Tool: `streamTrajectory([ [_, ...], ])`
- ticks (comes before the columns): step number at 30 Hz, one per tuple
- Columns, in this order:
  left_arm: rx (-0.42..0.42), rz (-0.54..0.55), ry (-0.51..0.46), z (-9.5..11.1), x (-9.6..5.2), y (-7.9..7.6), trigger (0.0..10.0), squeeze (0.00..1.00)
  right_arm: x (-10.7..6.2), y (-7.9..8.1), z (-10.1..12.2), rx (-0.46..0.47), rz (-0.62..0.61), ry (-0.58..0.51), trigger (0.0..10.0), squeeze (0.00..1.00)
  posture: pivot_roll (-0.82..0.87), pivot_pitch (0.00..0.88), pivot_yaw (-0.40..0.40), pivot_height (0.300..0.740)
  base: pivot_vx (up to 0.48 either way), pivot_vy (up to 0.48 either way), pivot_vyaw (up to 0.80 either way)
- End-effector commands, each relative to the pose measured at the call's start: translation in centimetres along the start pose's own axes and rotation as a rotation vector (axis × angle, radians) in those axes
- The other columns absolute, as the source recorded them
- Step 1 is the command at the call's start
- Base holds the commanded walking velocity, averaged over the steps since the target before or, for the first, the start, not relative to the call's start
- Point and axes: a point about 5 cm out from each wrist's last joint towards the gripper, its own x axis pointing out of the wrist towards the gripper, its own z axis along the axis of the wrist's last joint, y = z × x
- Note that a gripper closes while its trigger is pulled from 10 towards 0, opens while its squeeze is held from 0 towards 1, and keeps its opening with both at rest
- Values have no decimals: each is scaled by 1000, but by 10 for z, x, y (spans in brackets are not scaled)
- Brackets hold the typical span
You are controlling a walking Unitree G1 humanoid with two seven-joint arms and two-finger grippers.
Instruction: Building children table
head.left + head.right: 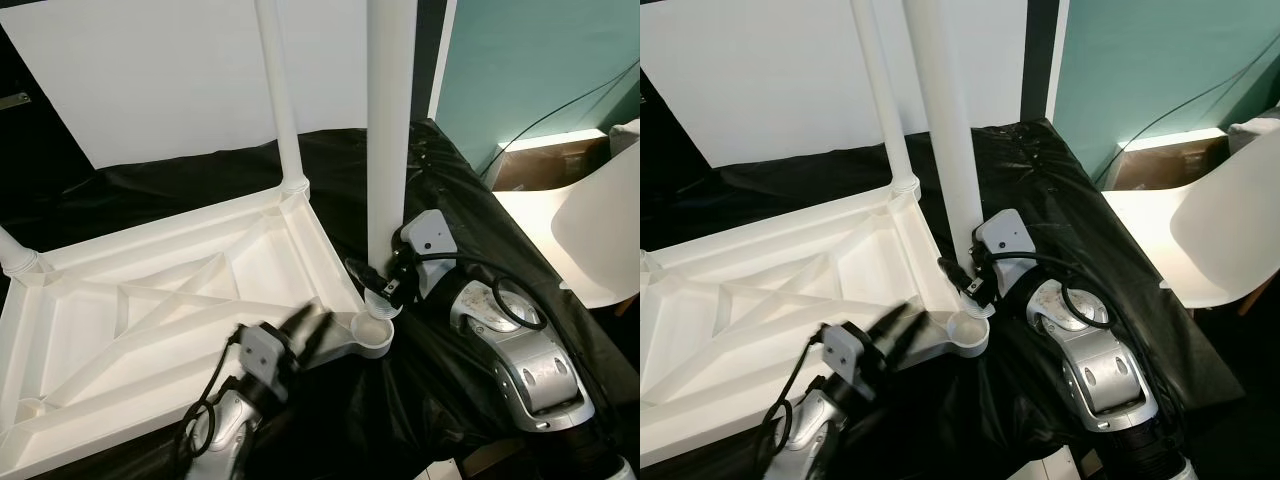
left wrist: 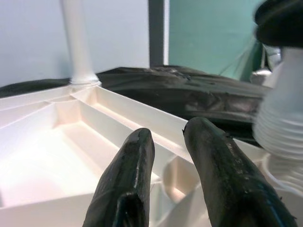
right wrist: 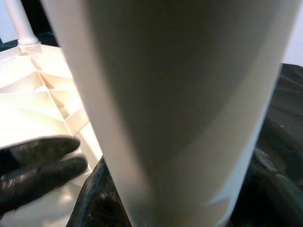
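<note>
The white plastic tabletop [image 1: 150, 330] lies upside down on a black sheet [image 1: 470, 240], its ribbed underside facing up. A white table leg [image 1: 283, 110] stands upright in the far corner socket, and the stub of another leg [image 1: 15, 255] rises from the corner at the robot's far left.

The right gripper [image 1: 385, 280] holds a third white leg [image 1: 388, 130] upright over the round socket [image 1: 375, 333] at the tabletop's near right corner; its fingers are clamped around the leg's lower part, and the threaded end sits just at the socket's mouth. Whether the thread has entered the socket is hard to tell.

The left gripper [image 1: 305, 335] reaches in over the tabletop's near edge beside that same socket, blurred in the head views. In the left wrist view its two black fingers [image 2: 128, 184] stand slightly apart with nothing between them, above the inner ribs near the corner.

Beyond the sheet's right edge stands a white chair [image 1: 580, 230], with a cardboard box [image 1: 545, 160] and a dark cable [image 1: 560, 105] against the teal wall [image 1: 530, 60]. A white panel [image 1: 170, 70] stands behind the tabletop.
</note>
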Motion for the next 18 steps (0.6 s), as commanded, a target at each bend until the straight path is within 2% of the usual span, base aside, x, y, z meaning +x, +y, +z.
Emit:
streamTrajectory([
  [1,-21,54,11,-2,-4,3,10000,0,1,3,-1,15,27,13,10000,0,-114,0,57,740,0,0,0],
  [6,-17,81,-2,0,-3,4,10000,0,0,1,1,25,32,15,10000,0,-108,0,51,740,0,0,0],
  [18,1,183,6,2,-3,3,10000,0,7,14,-9,66,126,38,10000,0,-66,13,38,740,0,0,0],
])
